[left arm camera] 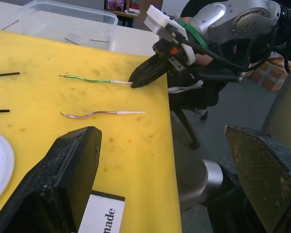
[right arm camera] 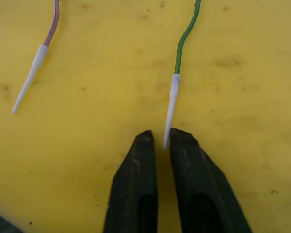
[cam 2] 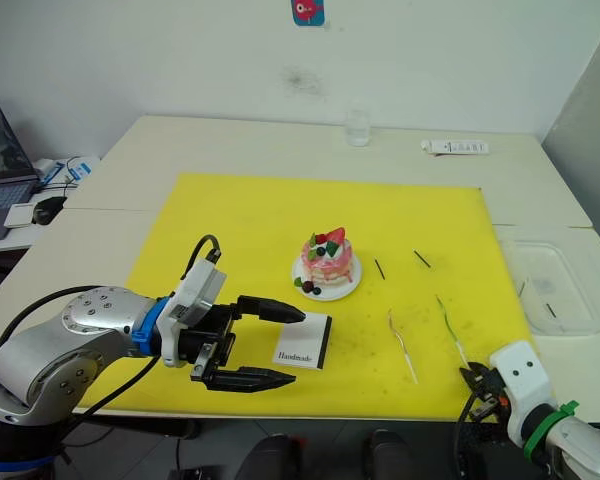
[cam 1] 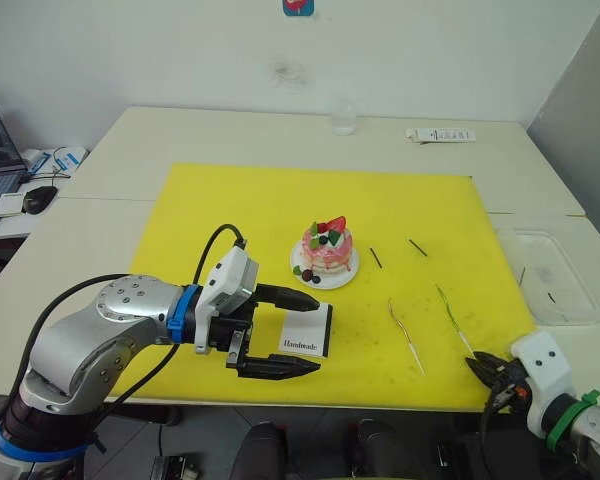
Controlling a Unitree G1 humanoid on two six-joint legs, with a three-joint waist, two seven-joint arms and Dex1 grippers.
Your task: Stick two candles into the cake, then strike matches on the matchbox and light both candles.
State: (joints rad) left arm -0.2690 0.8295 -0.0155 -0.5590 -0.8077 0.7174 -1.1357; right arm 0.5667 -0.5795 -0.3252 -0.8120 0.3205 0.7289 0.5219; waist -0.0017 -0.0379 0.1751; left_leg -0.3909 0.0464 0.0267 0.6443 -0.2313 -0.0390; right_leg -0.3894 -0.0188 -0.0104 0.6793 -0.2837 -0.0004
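The cake (cam 1: 327, 248) sits on its white plate (cam 1: 338, 279) in the middle of the yellow mat (cam 1: 260, 210). The white matchbox (cam 1: 305, 333) lies flat in front of it. My left gripper (cam 1: 318, 333) is open, held well above the matchbox, not touching it. Two matches (cam 1: 376, 257) (cam 1: 417, 247) lie to the right of the cake. Two candles lie nearer the front edge, a pinkish one (cam 1: 405, 325) and a green one (cam 1: 453, 318). My right gripper (right arm camera: 157, 136) is at the green candle's white end (right arm camera: 170, 104), fingers a narrow slit apart with the tip in the gap.
A clear plastic container (cam 1: 555, 275) with a few sticks stands off the mat's right edge. A glass (cam 1: 343, 118) and a white strip (cam 1: 440, 135) are at the back of the table. A laptop and mouse (cam 1: 38, 198) are at far left.
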